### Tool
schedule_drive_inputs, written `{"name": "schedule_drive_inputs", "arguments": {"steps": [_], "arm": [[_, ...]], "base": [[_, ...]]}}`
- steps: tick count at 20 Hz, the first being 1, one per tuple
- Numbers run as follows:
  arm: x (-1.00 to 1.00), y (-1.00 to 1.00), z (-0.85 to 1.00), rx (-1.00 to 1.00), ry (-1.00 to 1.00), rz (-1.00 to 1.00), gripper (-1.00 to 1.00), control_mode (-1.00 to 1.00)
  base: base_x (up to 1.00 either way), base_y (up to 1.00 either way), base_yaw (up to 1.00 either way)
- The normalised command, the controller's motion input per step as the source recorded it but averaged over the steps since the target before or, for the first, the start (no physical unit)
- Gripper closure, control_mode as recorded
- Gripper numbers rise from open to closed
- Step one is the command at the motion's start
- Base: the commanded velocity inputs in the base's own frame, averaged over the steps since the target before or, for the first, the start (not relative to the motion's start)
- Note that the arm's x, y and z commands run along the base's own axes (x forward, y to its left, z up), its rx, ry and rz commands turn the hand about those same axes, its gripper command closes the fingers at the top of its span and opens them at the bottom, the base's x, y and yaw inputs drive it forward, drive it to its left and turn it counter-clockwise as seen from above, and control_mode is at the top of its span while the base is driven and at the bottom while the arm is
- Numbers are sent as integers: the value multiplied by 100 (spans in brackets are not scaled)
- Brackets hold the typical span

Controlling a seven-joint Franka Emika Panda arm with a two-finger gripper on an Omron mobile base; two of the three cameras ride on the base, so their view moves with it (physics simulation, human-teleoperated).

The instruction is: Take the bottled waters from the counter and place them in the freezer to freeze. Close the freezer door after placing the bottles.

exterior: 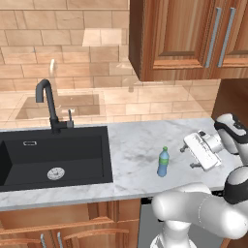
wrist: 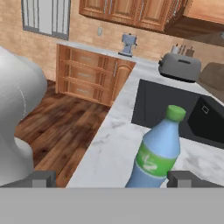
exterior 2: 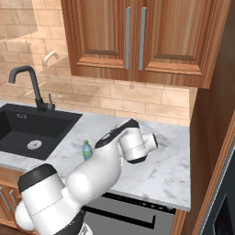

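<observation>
1. White arm links fill the lower right of the left base view and the lower left of the right base view, closest to the cameras.
2. Beyond them, the counter [exterior: 135, 145] runs across the middle of the frame, with the black sink [exterior: 53, 155] at centre left.
3. Wooden upper cabinets [exterior 2: 137, 36] take the top of the right base view.
4. At right of centre in the left base view, the gripper [exterior: 190, 157] lies sideways, its fingers spread apart and empty, aimed at the bottle.
5. Standing upright on the marble between sink and gripper is the pale blue bottle [exterior: 163, 162] with its green cap; in the hand view it sits low and central, between the finger tips [wrist: 183, 178] but not yet touched.
6. By my judgement the task is early: this bottle is ungrasped, and freezing and door-closing remain.
</observation>
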Motion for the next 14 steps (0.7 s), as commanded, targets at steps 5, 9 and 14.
{"name": "schedule_drive_inputs", "arguments": {"steps": [5, 9, 14], "arm": [[13, 2, 0, 13, 0, -10, -100, -100], [21, 0, 0, 26, 0, -11, -100, -100], [23, 0, 0, 21, 2, -7, -100, -100]], "base": [[0, 0, 0], [0, 0, 0], [0, 0, 0]]}}
